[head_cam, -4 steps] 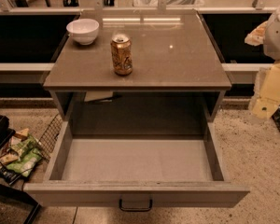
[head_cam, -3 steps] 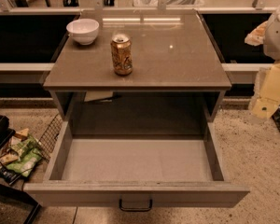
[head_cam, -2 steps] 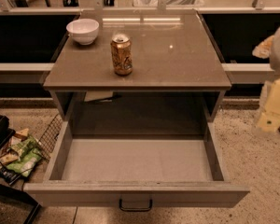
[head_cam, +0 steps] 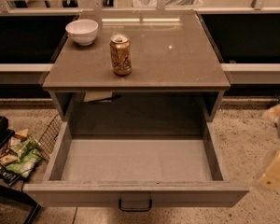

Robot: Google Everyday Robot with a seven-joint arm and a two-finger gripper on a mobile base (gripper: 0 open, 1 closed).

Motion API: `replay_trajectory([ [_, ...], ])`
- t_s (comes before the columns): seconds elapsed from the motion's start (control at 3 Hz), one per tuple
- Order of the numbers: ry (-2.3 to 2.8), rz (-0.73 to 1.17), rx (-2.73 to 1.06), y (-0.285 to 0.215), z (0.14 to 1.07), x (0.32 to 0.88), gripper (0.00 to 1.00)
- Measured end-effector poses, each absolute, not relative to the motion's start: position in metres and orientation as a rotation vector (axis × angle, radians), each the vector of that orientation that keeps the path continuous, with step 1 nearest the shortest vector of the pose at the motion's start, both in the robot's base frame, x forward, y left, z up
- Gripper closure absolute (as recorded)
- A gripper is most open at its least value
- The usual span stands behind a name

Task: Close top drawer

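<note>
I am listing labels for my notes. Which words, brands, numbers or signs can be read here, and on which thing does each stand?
No text here can be read.
The can on the cabinet top: a printed label, too blurred to read.
The snack bags in the wire basket on the floor: print too blurred to read.
The bowl, the open top drawer and the gripper at the right edge: no writing visible.

The top drawer [head_cam: 135, 167] is pulled way out from under the grey countertop [head_cam: 177, 55] and sits level. It's a deep plain grey box, bare floor showing, with a small black loop handle [head_cam: 135, 204] mid-front. The gripper [head_cam: 276, 171] sits lower right of the countertop, not touching the drawer.
</note>
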State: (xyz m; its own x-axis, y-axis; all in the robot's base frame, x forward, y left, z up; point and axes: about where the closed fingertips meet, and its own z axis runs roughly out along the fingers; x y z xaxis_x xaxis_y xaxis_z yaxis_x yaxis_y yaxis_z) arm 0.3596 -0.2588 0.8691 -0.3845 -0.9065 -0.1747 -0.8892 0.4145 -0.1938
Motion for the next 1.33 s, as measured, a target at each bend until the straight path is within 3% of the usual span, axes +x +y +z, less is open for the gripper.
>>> replay_trajectory([
  [0.33, 2.379, -0.045, -1.507, -0.249, 0.8, 0.315, 0.49],
  [1.0, 2.359, 0.036, -1.475, -0.235, 0.711, 0.275, 0.95],
  [1.33, 2.358, 0.038, -1.476, -0.235, 0.711, 0.275, 1.0],
])
